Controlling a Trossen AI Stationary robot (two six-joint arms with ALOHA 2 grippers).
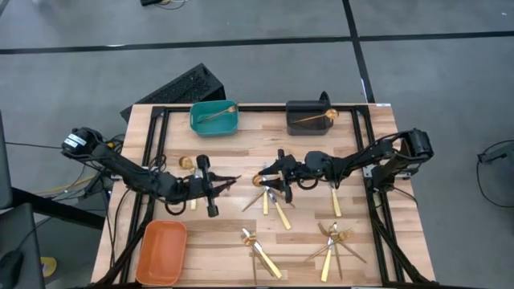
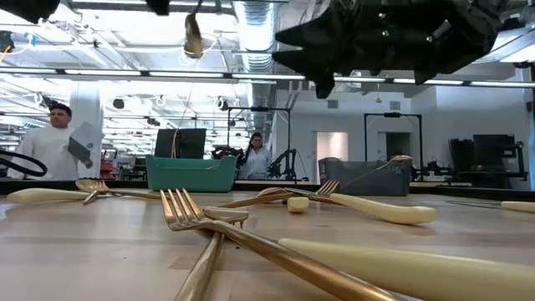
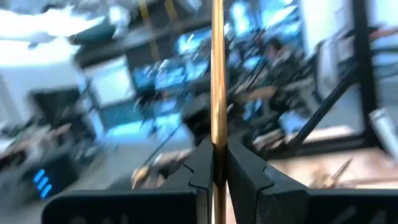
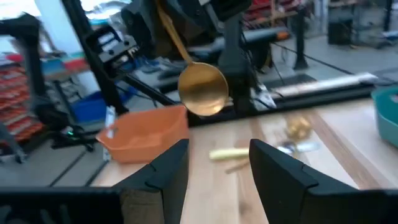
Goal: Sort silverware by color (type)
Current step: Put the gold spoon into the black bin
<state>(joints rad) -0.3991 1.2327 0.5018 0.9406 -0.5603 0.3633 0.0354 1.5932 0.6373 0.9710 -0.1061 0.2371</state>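
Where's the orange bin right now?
In the high view, the orange bin sits at the table's near-left corner, below the left tool, with the nearest silverware to its right.

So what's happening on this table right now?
Two robot arms are sorting gold silverware into bins. The left tool is shut on a gold spoon, held up above the table. The right tool hangs open over a pile of cutlery mid-table. The teal bin and dark grey bin each hold a piece; the orange bin looks empty.
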